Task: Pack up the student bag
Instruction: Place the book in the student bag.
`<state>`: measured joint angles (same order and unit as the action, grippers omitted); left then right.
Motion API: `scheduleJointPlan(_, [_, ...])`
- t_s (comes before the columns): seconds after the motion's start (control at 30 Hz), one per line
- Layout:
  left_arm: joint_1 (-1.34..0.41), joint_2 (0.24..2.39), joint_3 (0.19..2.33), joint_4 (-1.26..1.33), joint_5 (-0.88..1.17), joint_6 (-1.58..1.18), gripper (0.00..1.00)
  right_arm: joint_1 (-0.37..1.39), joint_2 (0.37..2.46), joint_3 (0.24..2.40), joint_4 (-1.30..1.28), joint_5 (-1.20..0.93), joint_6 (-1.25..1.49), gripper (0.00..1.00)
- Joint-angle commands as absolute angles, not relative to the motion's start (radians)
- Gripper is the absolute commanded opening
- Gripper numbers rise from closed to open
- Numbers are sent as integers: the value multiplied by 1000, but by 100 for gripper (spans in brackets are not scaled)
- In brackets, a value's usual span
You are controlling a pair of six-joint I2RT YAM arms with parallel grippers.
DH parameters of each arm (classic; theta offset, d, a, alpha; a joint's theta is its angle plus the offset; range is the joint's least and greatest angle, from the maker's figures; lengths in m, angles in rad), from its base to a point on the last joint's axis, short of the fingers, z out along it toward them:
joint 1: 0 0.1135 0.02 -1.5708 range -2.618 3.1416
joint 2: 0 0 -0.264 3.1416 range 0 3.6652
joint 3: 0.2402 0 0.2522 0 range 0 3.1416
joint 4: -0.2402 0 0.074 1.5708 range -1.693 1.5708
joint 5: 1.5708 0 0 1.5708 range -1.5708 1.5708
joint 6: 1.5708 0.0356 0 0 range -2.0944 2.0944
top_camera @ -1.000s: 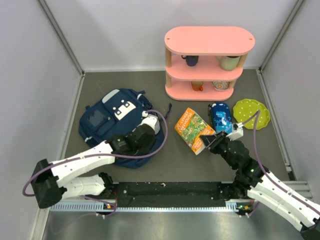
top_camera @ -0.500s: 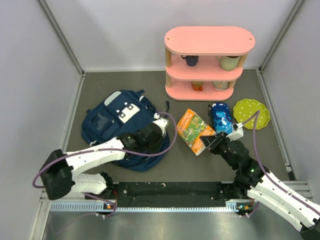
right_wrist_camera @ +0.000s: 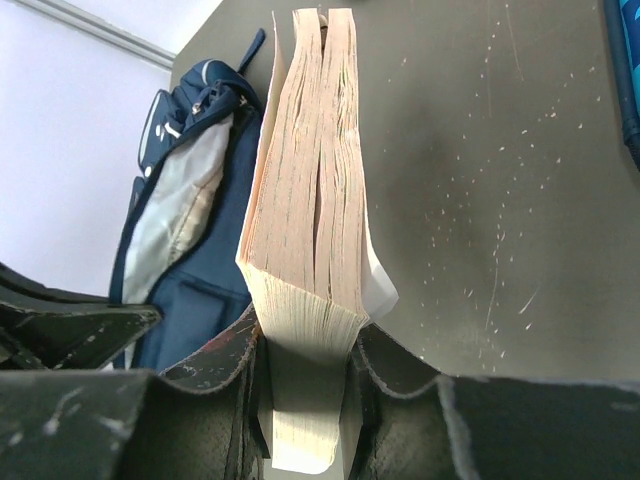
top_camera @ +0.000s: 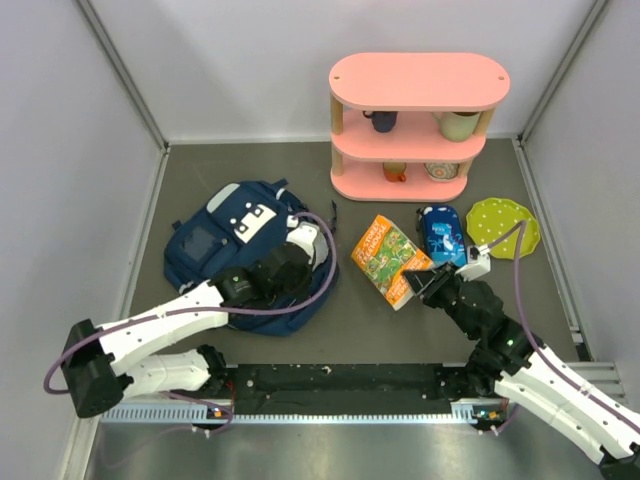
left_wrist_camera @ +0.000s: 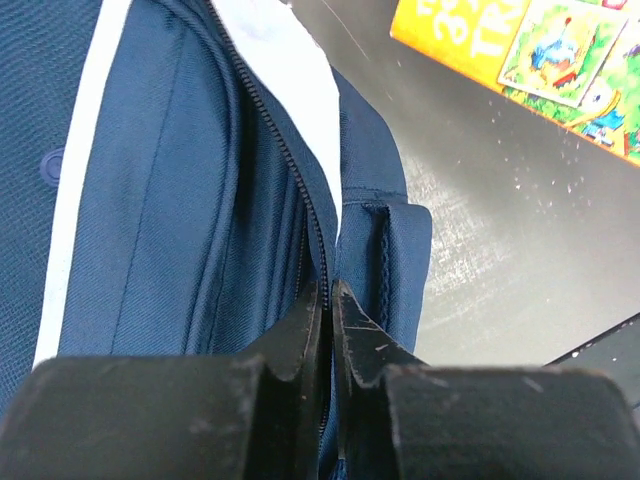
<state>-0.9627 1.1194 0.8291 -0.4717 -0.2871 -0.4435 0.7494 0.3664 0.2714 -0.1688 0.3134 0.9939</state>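
Near the front of the bench [top_camera: 380, 320], on the left: left tool [left_wrist_camera: 326, 296] set against the backpack [top_camera: 210, 245], fingers clenched to a thin slit right on the zip line, pinching the navy fabric there. Just past the fingertips, a strip of light lining along the open zip.

On the right, about as near: right tool [right_wrist_camera: 308, 340] grasping a thick paperback book [top_camera: 388, 258] by its near corner, one finger on each cover, page edges facing the wrist camera. From above, book stretching away up and to the left of the tool, orange and green cover showing.

Further in, on the left half of the bench: backpack lying flat, white patches uppermost, top toward the back wall.

Just beyond the right tool and just beside the book: small blue pencil case [top_camera: 440, 232]. To its right, a green dotted plate [top_camera: 503, 225], flat on the bench.

Farthest back: pink three-tier shelf [top_camera: 420, 82]. On the middle tier, a dark mug [top_camera: 380, 120] and a pale mug [top_camera: 458, 125]. On the lowest, an orange cup [top_camera: 395, 171] and a patterned bowl [top_camera: 441, 171].
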Motion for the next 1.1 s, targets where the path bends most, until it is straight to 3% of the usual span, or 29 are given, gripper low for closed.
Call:
scheduleJointPlan(0.0, [-930,1042,787,-361,-302,-453,11,739,347,345,-83,322,989,0])
scheduleJointPlan(0.13, [-910,1077,749,-307,-207,-453,22,739,345,345,-81,316,989,0])
scheduleJointPlan(0.37, [-905,1195,756,-276,-132,-459,23,739,345,348,-84,314,989,0])
scheduleJointPlan(0.43, [-905,1200,775,-281,-88,-454,32,739,345,350,-84,316,985,0])
scheduleJointPlan(0.57, [-905,1177,769,-255,-67,-454,59,739,347,347,-84,321,986,0])
scheduleJointPlan(0.67, [-907,1163,752,-229,-60,-448,63,739,345,347,-86,322,988,0])
scheduleJointPlan(0.77, [-905,1170,749,-226,-48,-443,64,741,345,345,-86,327,986,0])
scheduleJointPlan(1.07, [-905,1261,776,-279,-90,-437,54,739,345,344,-86,328,985,0])
